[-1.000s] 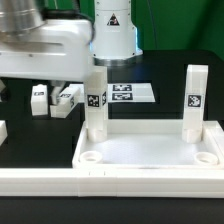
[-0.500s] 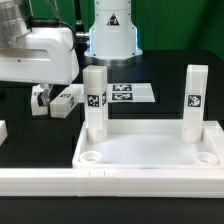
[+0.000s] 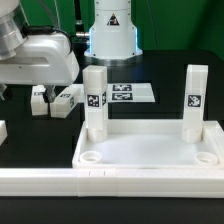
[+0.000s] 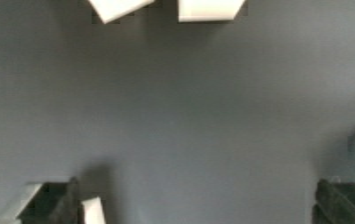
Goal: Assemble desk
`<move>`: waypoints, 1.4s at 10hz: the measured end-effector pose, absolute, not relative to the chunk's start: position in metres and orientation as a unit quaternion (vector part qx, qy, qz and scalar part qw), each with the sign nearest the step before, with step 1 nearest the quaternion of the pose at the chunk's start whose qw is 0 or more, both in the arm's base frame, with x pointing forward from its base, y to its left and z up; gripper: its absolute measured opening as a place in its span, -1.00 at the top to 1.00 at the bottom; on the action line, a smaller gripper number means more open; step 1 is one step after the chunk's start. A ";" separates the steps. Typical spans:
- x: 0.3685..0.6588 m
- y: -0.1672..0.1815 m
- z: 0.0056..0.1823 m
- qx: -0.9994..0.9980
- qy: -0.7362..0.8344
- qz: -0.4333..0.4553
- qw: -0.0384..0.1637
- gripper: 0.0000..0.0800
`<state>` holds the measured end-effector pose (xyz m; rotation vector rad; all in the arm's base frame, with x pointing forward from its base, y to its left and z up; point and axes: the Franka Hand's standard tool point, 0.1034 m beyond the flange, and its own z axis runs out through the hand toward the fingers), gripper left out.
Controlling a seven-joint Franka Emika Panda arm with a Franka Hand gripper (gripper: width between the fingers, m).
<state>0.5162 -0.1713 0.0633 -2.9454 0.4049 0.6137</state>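
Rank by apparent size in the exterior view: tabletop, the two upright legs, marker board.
1. tabletop
2. upright legs, at the exterior view's left and right: look alike, tied
3. marker board: smallest as seen, but farther back and partly hidden by a leg

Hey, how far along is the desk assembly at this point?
Done: two upright legs stand in the tabletop sockets farther from the exterior camera. In hand: nothing; the gripper is open above bare table, with two loose legs lying nearby. Left: the two nearer empty sockets each need a leg.
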 end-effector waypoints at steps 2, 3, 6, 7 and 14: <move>0.503 -0.175 0.056 -0.953 0.138 0.261 0.069 -0.62; 0.499 -0.177 0.052 -0.956 0.139 0.251 0.065 -0.62; 0.482 -0.172 0.046 -0.948 0.148 0.273 0.071 -0.62; 0.477 -0.170 0.046 -0.943 0.147 0.288 0.074 -0.62; 0.459 -0.158 0.034 -0.865 0.146 0.467 0.107 -0.62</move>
